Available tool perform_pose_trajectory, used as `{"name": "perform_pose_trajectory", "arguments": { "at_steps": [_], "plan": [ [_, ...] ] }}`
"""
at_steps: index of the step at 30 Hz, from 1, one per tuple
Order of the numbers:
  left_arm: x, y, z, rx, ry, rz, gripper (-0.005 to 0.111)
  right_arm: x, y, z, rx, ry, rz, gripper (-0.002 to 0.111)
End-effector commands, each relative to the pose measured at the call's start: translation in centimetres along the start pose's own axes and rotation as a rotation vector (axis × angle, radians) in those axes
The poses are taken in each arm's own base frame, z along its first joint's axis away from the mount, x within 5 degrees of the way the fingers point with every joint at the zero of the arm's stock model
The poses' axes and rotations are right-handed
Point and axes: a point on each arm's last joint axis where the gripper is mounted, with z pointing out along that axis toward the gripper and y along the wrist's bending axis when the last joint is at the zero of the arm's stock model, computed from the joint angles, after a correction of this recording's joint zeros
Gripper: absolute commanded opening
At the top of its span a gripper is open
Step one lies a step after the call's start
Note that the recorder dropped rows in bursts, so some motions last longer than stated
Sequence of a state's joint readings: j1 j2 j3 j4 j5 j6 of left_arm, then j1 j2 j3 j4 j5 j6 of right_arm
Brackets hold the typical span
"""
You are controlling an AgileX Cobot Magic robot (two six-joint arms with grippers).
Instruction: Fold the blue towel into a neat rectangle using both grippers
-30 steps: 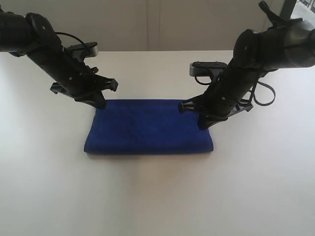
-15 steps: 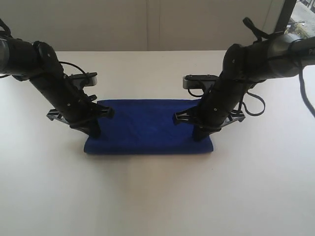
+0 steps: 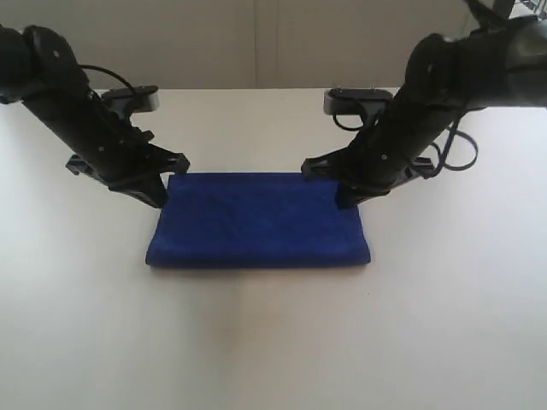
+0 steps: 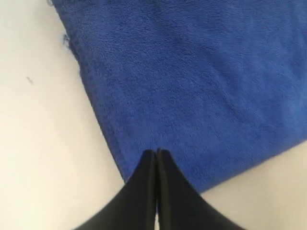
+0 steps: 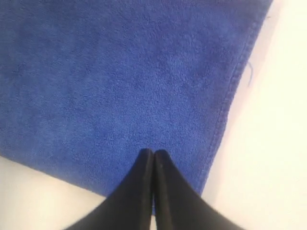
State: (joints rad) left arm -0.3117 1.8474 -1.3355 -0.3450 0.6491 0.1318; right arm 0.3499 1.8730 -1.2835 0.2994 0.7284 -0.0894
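Observation:
The blue towel [image 3: 256,220] lies flat on the white table as a folded rectangle, its thick folded edge toward the front. My left gripper [image 3: 157,199] hovers at the towel's far left corner, jaws pressed together with nothing between them; in the left wrist view its tips [image 4: 156,152] point over the blue towel [image 4: 192,81] near its side edge. At the far right corner hangs my right gripper [image 3: 345,201], likewise shut and empty, its tips [image 5: 153,152] above the blue towel [image 5: 124,72]. No white label shows.
The white table [image 3: 273,342] spreads on all sides of the towel. A pale wall [image 3: 256,43] runs behind its far edge. Black cables [image 3: 457,158] loop off the right arm.
Both arms have pulled back and up from the towel's side edges to its far corners. The towel has stayed where it lay.

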Motion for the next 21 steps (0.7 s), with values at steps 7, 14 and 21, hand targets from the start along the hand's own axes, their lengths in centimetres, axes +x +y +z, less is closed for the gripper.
{"name": "perform_pose_trajectory", "arguments": {
  "at_steps": [7,14,21],
  "plan": [
    [4.1,3.9,-8.3,-0.036,0.152,-0.185,0.000,4.1,-4.4,-5.9,0.071,-0.004,0.100,0.000],
    [8.1,2.8,-13.0,-0.080,0.036,-0.191,0.000,8.1,-4.8,-11.3,0.119,-0.129,0.098,0.000],
    [13.3,-0.5,-18.1,-0.119,-0.207,-0.112,0.000,12.6,-3.0,-17.4,0.125,-0.363,0.048,0.000]
  ]
}}
